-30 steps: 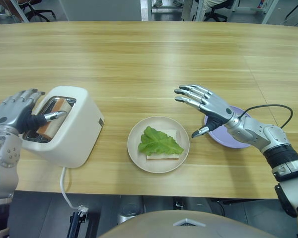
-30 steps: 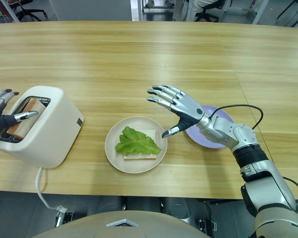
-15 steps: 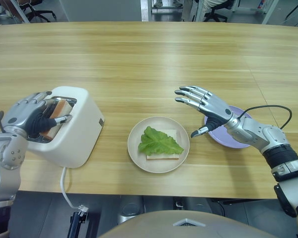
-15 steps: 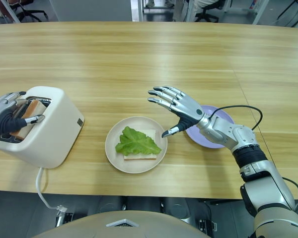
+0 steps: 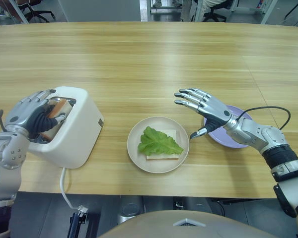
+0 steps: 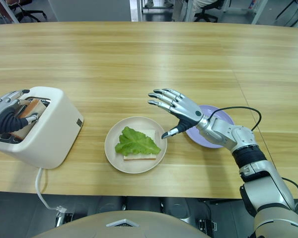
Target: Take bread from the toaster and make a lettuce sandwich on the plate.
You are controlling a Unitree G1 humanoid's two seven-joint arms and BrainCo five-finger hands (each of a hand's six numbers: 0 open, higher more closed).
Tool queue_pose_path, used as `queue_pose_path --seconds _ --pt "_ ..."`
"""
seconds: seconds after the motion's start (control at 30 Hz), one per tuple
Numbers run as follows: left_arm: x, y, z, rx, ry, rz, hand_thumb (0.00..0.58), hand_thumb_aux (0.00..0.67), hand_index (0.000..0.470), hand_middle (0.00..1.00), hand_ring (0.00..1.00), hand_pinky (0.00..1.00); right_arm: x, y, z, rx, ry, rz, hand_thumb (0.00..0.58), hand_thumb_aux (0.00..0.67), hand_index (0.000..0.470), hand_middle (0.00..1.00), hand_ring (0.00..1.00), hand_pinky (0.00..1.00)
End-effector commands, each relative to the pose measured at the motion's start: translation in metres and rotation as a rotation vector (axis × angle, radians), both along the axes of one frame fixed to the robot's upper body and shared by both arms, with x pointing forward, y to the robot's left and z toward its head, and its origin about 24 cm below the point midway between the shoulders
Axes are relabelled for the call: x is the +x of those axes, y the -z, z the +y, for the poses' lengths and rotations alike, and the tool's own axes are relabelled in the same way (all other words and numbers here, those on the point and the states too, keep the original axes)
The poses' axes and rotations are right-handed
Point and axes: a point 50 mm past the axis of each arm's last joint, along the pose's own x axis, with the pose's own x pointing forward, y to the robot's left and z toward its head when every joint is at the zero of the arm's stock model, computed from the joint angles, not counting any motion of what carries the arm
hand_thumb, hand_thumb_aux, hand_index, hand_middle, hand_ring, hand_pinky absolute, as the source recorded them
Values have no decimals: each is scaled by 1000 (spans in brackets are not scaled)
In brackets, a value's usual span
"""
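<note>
A white toaster (image 5: 77,130) stands at the table's left with a slice of bread (image 5: 57,105) sticking up from its slot. My left hand (image 5: 31,115) is on top of the toaster, fingers just starting to close on that slice. On the cream plate (image 5: 137,153) in the middle lies another bread slice (image 5: 172,135) with a green lettuce leaf (image 5: 158,142) on top. My right hand (image 5: 204,105) hovers open, fingers spread, just right of the plate and over the edge of a purple saucer (image 5: 238,141).
The toaster's white cable (image 5: 65,188) runs off the table's near edge. Bare wood stretches across the far half of the table. Office chairs stand in the room behind.
My left hand has come in over the toaster slot and begun to close its fingers on the bread. My right hand has sunk slightly and barely moved otherwise.
</note>
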Motion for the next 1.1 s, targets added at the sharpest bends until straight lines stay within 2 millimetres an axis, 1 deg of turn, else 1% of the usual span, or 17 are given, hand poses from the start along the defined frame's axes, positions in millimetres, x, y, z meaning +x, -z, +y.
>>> queue_pose_path --seconds 0.03,0.23,0.3,0.33,0.37,0.4,0.43,0.47,0.53,0.77,1.0,1.03,1.07,1.1 --pt "2 -5 0 -28 8 -40 580 670 460 0 0 0 1 3 0 -18 1 6 0 0 0 0 0 0" --pt "4 -15 -1 -64 13 -113 580 670 460 0 0 0 1 3 0 -21 2 5 0 0 0 0 0 0" --pt "5 -16 -1 -66 16 -127 580 670 460 231 231 231 1 3 0 -21 3 5 0 0 0 0 0 0" --pt "6 -17 -1 -63 16 -137 580 670 460 467 467 467 1 3 0 -21 3 5 0 0 0 0 0 0" --pt "6 -19 0 -58 14 -152 580 670 460 467 467 467 2 3 0 -21 3 6 0 0 0 0 0 0" --pt "6 -21 0 -55 12 -167 580 670 460 588 588 588 2 3 0 -22 3 6 0 0 0 0 0 0" --pt "7 -23 1 -48 10 -181 580 670 460 647 647 647 2 4 0 -22 3 7 0 0 0 0 0 0" --pt "7 -26 2 -45 8 -203 580 670 460 647 647 647 2 4 0 -22 4 7 0 0 0 0 0 0" --pt "7 -30 4 -39 4 -235 580 670 460 698 698 698 2 4 0 -22 5 7 0 0 0 0 0 0" --pt "7 -38 4 -60 6 -304 580 670 460 694 694 694 3 4 0 -24 5 8 0 0 0 0 0 0" --pt "6 -61 7 -126 -4 -496 580 670 460 706 706 706 3 5 1 -26 6 6 0 0 0 0 0 0" --pt "5 -65 8 -145 -3 -531 580 670 460 702 702 702 4 5 1 -26 6 5 0 0 0 0 0 0" --pt "3 -69 8 -157 -1 -562 580 670 460 675 675 675 4 5 1 -27 6 5 0 0 0 0 0 0" --pt "2 -73 8 -167 -3 -594 580 670 460 675 675 675 4 5 1 -27 6 4 0 0 0 0 0 0"
